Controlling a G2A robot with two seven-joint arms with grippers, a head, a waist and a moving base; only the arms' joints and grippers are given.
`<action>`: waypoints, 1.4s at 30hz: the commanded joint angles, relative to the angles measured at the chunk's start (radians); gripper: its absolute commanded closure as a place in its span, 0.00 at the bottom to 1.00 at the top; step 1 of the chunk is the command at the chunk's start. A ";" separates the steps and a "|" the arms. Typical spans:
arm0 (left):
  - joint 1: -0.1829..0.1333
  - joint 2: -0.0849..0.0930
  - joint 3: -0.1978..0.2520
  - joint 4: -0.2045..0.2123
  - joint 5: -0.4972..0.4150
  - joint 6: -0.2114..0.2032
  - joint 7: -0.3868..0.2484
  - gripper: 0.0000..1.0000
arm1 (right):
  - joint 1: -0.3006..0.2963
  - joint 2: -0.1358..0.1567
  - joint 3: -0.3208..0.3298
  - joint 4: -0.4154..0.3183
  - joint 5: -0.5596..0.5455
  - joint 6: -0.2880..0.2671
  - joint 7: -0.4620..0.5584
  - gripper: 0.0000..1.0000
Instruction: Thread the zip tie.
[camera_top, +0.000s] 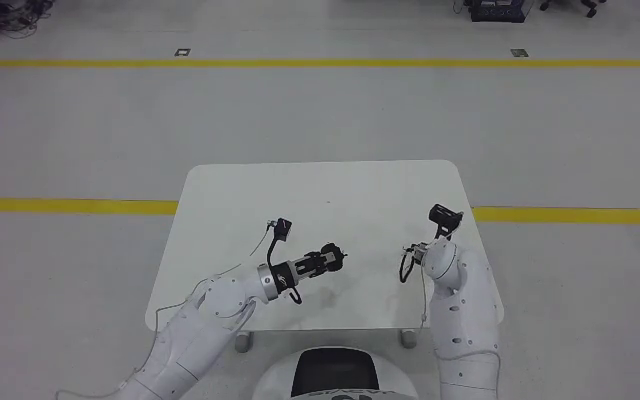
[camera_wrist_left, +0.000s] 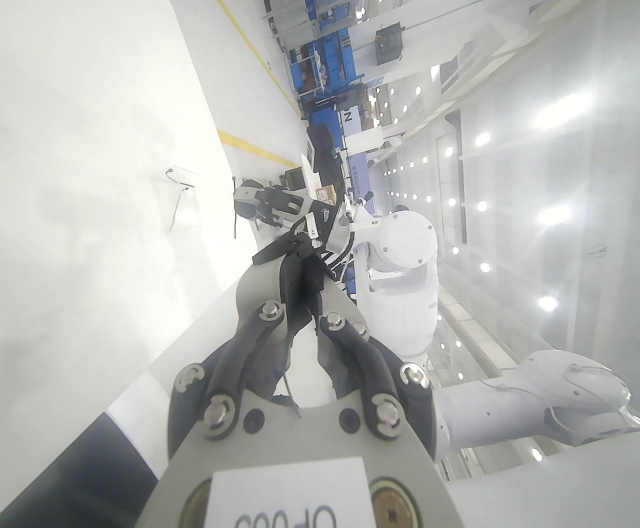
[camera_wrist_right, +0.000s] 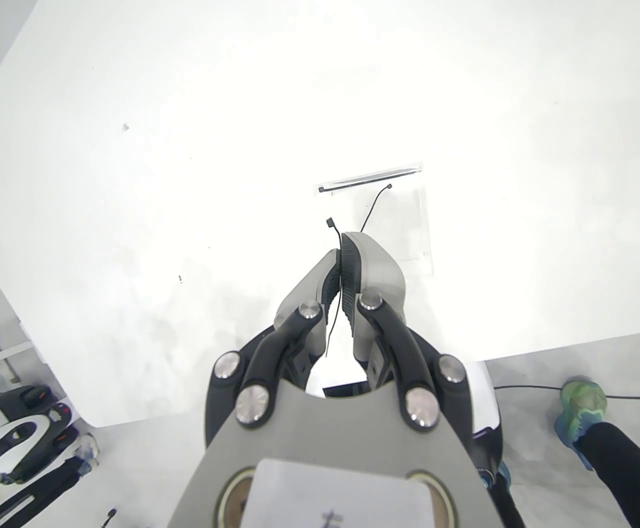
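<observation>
My right gripper (camera_wrist_right: 341, 250) is shut on a thin black zip tie (camera_wrist_right: 334, 235). The tie's square head sticks out past the fingertips and its tail runs back between the fingers. In the left wrist view this gripper (camera_wrist_left: 241, 200) holds the tie (camera_wrist_left: 234, 220) above the table. My left gripper (camera_wrist_left: 302, 250) is shut, and a thin black strand (camera_wrist_left: 291, 392), seemingly another zip tie's tail, runs between its fingers. In the top view the left gripper (camera_top: 338, 257) and right gripper (camera_top: 406, 262) face each other a short way apart over the table's near half.
A clear flat plate (camera_wrist_right: 402, 240) lies on the white table (camera_top: 320, 190) beyond the right gripper. On it lie a straight zip tie (camera_wrist_right: 370, 178) and a curved one (camera_wrist_right: 374, 206). The table's near edge runs close under both arms.
</observation>
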 joint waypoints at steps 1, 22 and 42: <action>0.000 0.000 0.000 0.000 0.000 0.000 0.000 1.00 | 0.001 0.000 0.000 0.002 -0.003 0.000 -0.001 1.00; 0.000 0.000 0.000 0.000 0.000 0.000 0.000 1.00 | -0.055 0.044 0.202 -0.043 0.566 -0.336 -0.057 1.00; 0.000 0.000 0.000 0.000 0.000 0.000 0.000 1.00 | 0.042 0.095 0.273 0.070 0.847 -0.529 0.183 1.00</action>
